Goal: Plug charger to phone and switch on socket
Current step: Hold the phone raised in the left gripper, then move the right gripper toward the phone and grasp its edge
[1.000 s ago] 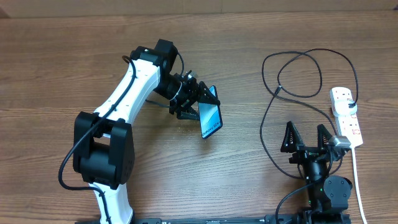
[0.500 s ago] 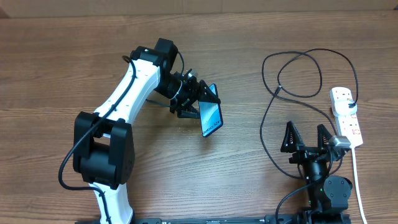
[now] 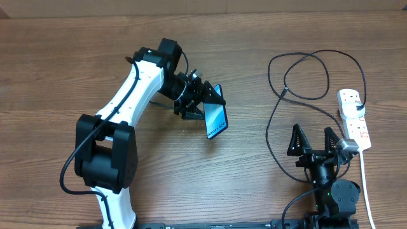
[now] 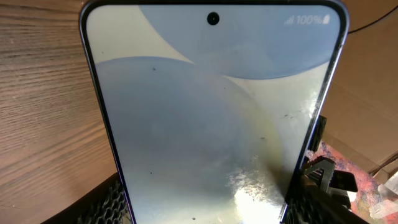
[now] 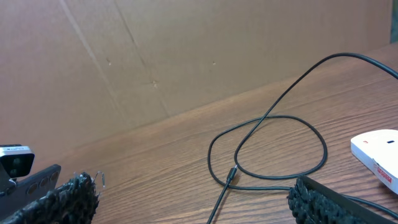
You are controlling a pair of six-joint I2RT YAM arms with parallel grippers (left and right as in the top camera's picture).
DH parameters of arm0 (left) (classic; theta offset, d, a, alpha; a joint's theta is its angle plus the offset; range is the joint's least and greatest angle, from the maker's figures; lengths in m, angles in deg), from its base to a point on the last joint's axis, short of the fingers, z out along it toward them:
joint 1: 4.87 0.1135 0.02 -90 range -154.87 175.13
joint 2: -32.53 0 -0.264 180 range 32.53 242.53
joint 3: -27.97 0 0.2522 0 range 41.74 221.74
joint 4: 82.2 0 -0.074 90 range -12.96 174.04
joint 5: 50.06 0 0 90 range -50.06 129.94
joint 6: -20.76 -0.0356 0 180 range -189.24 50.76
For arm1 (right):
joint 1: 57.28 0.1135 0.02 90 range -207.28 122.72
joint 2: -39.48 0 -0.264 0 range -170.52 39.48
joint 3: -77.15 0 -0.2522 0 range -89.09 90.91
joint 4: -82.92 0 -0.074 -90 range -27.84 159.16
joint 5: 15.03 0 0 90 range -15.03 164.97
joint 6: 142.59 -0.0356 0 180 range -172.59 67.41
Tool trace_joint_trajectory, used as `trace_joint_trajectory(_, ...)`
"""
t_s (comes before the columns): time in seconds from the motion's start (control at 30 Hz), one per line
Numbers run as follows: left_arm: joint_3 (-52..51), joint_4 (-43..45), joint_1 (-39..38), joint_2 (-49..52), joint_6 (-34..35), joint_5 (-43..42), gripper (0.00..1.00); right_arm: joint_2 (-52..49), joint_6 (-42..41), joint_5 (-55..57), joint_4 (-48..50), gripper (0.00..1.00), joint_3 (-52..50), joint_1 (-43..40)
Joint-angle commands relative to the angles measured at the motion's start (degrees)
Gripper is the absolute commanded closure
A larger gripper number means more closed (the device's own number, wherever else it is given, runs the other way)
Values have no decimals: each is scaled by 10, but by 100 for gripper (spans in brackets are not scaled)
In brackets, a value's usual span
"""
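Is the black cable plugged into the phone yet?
No, the left gripper holds the phone well apart from the charger cable.

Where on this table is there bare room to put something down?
The widest bare wood is at the far left of the table, beyond the left arm. Another clear strip lies between the phone, gripped in the left claw, and the charger. The right side is crowded: charger, socket and the open right claw sit close together.
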Motion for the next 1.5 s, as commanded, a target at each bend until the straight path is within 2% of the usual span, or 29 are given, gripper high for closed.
trace_joint_trajectory(0.0,16,2,12,3,-22,-2,53,4,4,5,3,0,-6,0)
trace_joint_trajectory(0.3,16,-1,27,3,-28,-2,53,4,4,5,3,0,-6,0)
trace_joint_trajectory(0.53,16,-38,50,3,-33,-6,54,4,4,5,3,0,-6,0)
trace_joint_trajectory(0.73,16,-54,63,3,-54,-37,57,4,-7,-9,3,0,-6,0)
trace_joint_trajectory(0.87,16,-51,63,3,-54,-45,57,4,-99,-75,11,0,-6,0)
trace_joint_trajectory(1.0,16,-47,63,3,-56,-51,56,4,-261,-247,21,0,-6,0)
trace_joint_trajectory(1.1,16,-48,63,3,-67,-67,57,4,-318,-350,22,0,-6,0)
trace_joint_trajectory(1.23,16,-47,64,3,-70,-63,56,4,-313,-377,19,0,-6,0)
trace_joint_trajectory(1.37,16,-45,64,3,-74,-52,56,4,-211,-388,19,1,-6,0)
trace_joint_trajectory(1.47,16,-41,64,3,-73,-24,56,2,-176,-392,18,1,-6,0)
